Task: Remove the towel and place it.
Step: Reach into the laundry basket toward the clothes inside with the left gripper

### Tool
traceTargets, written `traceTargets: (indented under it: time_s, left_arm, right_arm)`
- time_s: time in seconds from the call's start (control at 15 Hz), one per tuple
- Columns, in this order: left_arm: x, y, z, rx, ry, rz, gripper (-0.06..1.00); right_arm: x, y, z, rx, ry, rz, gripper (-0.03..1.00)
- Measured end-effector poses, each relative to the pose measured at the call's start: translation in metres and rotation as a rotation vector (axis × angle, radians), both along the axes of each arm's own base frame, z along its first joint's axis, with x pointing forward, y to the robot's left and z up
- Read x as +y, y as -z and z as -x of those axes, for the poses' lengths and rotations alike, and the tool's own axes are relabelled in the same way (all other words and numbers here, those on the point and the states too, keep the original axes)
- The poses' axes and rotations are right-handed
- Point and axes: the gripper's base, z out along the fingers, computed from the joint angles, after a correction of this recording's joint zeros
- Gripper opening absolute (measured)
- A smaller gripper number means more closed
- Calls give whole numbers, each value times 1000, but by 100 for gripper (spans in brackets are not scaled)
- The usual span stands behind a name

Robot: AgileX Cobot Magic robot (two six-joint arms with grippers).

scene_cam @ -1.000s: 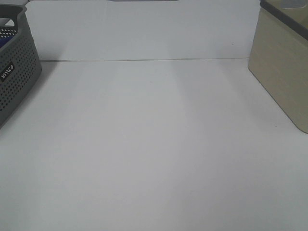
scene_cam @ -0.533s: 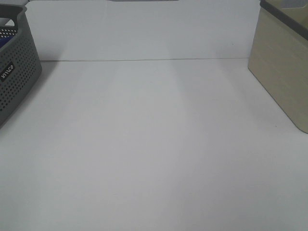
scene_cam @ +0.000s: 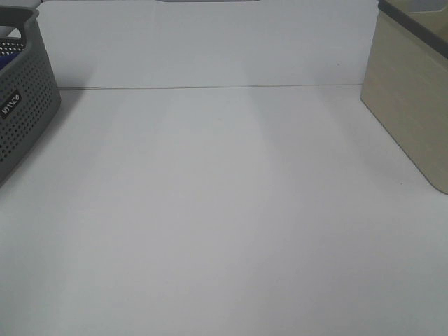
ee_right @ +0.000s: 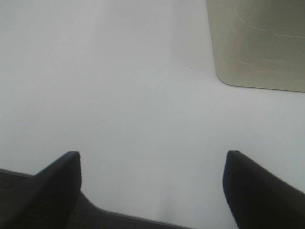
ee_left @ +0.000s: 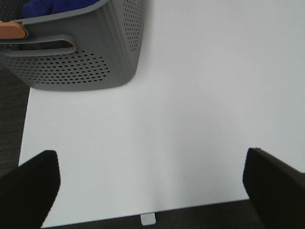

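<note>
The towel (ee_left: 57, 5) shows as a royal-blue heap inside the grey perforated basket (ee_left: 86, 62) in the left wrist view; in the exterior high view only a sliver of blue (scene_cam: 5, 61) peeks over the rim of the basket (scene_cam: 24, 119) at the far left. My left gripper (ee_left: 152, 183) hangs open above the bare table near its front edge, well apart from the basket, with nothing between its fingers. My right gripper (ee_right: 152, 183) is open too, empty, over the table's front edge on the right side. Neither gripper appears in the exterior high view.
A beige box (scene_cam: 413, 98) with a dark rim stands at the right of the table; the right wrist view shows the same beige box (ee_right: 257, 43). An orange-brown object (ee_left: 12, 30) lies by the basket's handle. The white table (scene_cam: 224, 210) stretches between basket and box.
</note>
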Motion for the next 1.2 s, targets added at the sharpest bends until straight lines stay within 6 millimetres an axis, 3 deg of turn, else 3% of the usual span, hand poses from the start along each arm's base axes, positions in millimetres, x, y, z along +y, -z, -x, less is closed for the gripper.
traceTargets:
  time_s: [0.13, 0.2, 0.47, 0.67, 0.93, 1.07, 1.13, 1.2]
  left_arm:
    - [1, -30, -35, 74, 110, -117, 99]
    - [3, -53, -68, 117, 211, -218, 99]
    - [8, -92, -163, 189, 403, -410, 99]
    - [17, -93, -238, 268, 496, -550, 99]
    - [33, -80, -306, 367, 476, -691, 99]
    - [41, -61, -342, 440, 509, -785, 99]
    - [56, -35, -375, 480, 536, -831, 99]
    - [62, -27, -384, 485, 534, -833, 99]
  right_arm:
    - [0, 0, 0, 0, 0, 0, 79]
    - [0, 0, 0, 0, 0, 0, 79]
    - [0, 0, 0, 0, 0, 0, 79]
    - [0, 0, 0, 0, 0, 0, 79]
    - [0, 0, 0, 0, 0, 0, 79]
    - [0, 0, 0, 0, 0, 0, 79]
    - [0, 0, 0, 0, 0, 0, 79]
    - [0, 0, 0, 0, 0, 0, 79]
